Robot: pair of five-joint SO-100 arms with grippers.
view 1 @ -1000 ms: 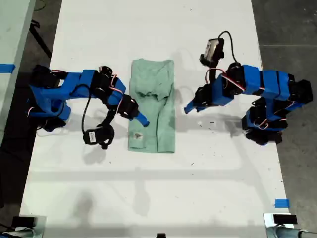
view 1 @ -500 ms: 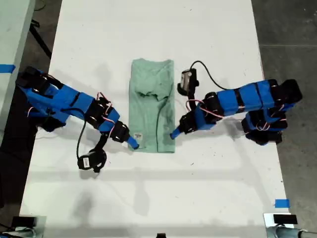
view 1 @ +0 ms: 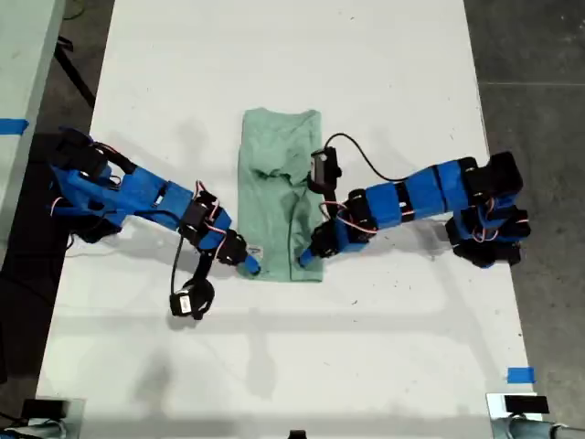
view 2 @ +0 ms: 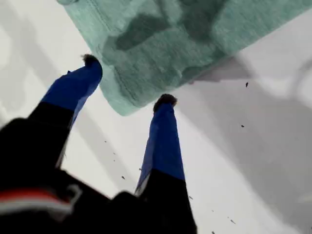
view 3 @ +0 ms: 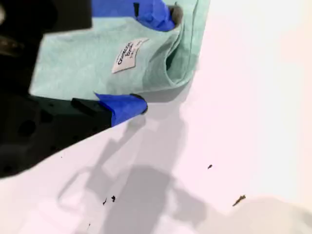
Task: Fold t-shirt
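We have the t-shirt point(view 1: 281, 206) in a narrow strip mid-table, my first gripper point(view 2: 129, 80) and my second gripper point(view 3: 153, 61) both open, straddling its near corners to pinch for the crosswise fold.

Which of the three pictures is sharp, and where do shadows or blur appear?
Exterior view: sharp, with soft arm shadows on the white table. First wrist view: t-shirt fairly clear, near gripper body blurred, grey shadows on the table. Second wrist view: table overexposed, label readable but soft.
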